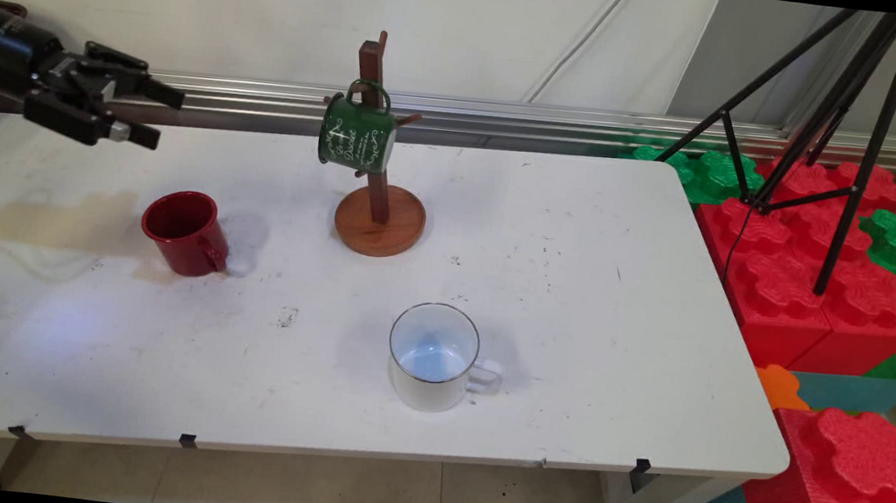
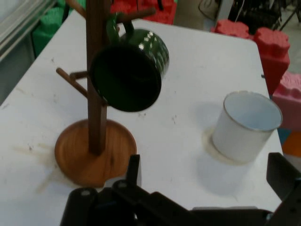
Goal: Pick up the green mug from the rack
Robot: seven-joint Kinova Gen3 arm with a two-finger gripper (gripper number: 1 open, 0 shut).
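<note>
A white wall with a metal rail runs behind the white bench, and red and green foam blocks with a black tripod crowd its right end. The claw hangs above the bench's far left corner, its fingers spread with nothing between them, pointing along the far edge toward the wooden mug stand. That stand sits near the middle of the far edge, and a green mug hangs by its handle from one of its pegs, tilted mouth-down toward the claw. A red mug stands on the bench toward the left end, below and just ahead of the claw. A white mug stands upright near the middle of the near edge, well apart from the others.

The risks, as I judge them: the stand is slim with a small round base, so a sideways knock could tip it and drop the green mug. The mug hangs only by its handle and could swing or slip off. A low sweep could also strike the red mug and roll it off the left end.
</note>
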